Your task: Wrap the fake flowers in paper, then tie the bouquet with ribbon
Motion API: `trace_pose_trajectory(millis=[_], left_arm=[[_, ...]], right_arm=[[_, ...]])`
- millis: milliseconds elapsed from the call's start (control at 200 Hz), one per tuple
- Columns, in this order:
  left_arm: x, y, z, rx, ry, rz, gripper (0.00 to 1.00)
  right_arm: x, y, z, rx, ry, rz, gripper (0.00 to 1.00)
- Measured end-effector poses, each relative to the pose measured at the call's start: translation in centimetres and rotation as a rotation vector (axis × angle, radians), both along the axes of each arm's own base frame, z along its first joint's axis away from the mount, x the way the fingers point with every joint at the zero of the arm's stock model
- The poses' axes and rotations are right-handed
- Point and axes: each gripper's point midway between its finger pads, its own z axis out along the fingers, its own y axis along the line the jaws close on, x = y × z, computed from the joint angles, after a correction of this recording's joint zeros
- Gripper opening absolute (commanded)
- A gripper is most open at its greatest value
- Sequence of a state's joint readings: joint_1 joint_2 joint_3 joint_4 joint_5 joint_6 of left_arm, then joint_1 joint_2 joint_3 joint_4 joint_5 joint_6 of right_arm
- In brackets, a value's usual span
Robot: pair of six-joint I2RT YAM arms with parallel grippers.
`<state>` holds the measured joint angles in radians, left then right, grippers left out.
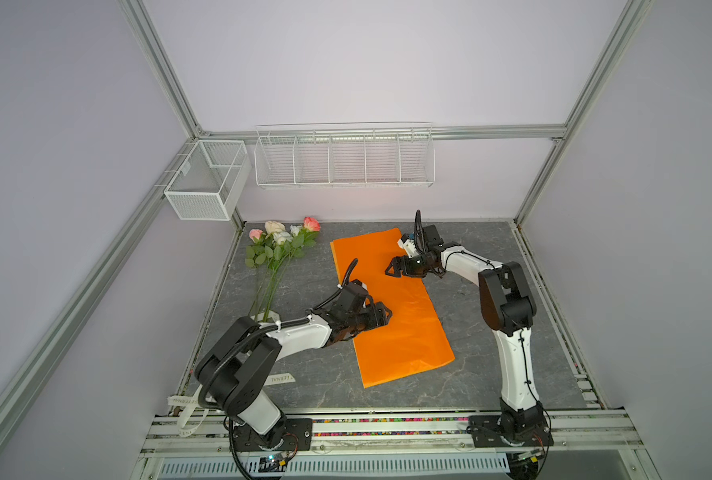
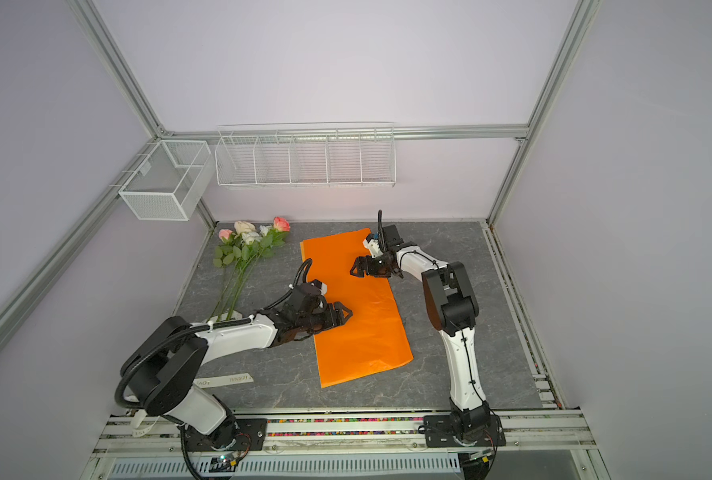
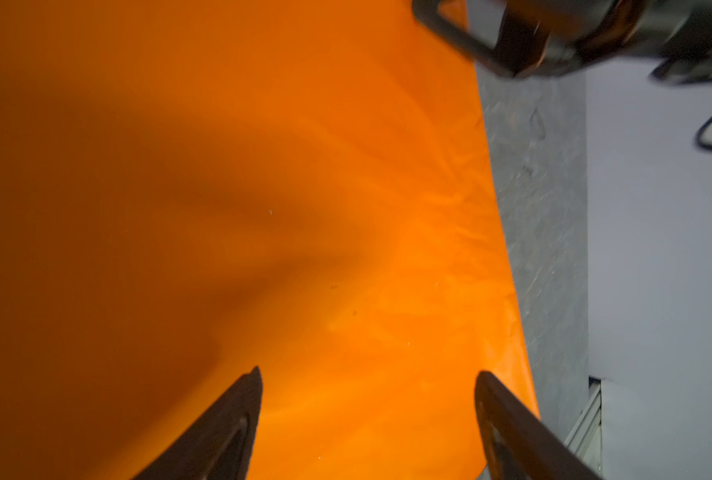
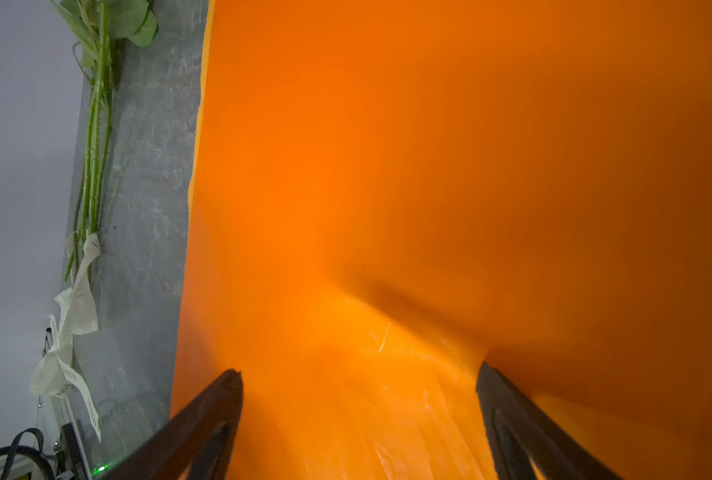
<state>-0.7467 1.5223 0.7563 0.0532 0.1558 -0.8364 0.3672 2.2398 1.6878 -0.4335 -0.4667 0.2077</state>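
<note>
Left jaws and right jaws stand wide apart, empty, above the orange paper [image 1: 404,340]. The bouquet of fake flowers [image 1: 279,245] lies apart on the tabletop [image 1: 491,365].

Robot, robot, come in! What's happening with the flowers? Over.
Left gripper open, right gripper open, both over orange paper. Bouquet beside it, unwrapped. Nothing blocking.

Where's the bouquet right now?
In both top views the bouquet lies at the far left of the table, blooms toward the back wall, left of the orange paper, not touching it.
</note>
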Motion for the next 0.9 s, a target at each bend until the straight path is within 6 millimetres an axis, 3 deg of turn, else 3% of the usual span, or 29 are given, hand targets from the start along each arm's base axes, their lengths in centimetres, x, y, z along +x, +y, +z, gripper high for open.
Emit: trace_pose_trajectory(millis=[85,170,290,355,425,570,645,710,900], left_arm=[[0.4,1.5,4.3,-0.014,-0.102,0.056,0.82],[0.5,3.7,8.6,-0.032,-0.203,0.136,0.81],[0.2,7.2,11.2,-0.029,-0.262,0.235,0.81],[-0.1,9.4,11.0,-0.019,-0.261,0.290,0.81],[-0.6,11.6,9.9,-0.002,-0.237,0.341,0.81],[-2.5,15.6,6.6,0.048,-0.161,0.429,0.83],[-3.0,16.6,6.2,0.054,-0.144,0.452,0.84],[-3.1,17.1,6.1,0.056,-0.138,0.467,0.84],[-3.6,18.1,4.9,0.109,-0.094,0.489,0.84]], right_arm=[[-1.2,-0.9,0.8,-0.039,0.014,-0.002,0.93],[-3.0,-2.1,3.6,-0.073,-0.031,-0.004,0.93],[-6.7,-3.5,8.0,-0.122,-0.137,0.010,0.92],[-9.1,-3.1,9.4,-0.153,-0.194,0.041,0.92],[-12.0,-2.2,9.1,-0.198,-0.222,0.097,0.92],[-19.5,-0.9,4.2,-0.344,-0.171,0.252,0.91],[-22.4,-0.7,2.4,-0.413,-0.148,0.321,0.91],[-24.1,0.0,2.0,-0.451,-0.159,0.366,0.91],[-28.6,5.0,1.9,-0.495,-0.253,0.499,0.91]])
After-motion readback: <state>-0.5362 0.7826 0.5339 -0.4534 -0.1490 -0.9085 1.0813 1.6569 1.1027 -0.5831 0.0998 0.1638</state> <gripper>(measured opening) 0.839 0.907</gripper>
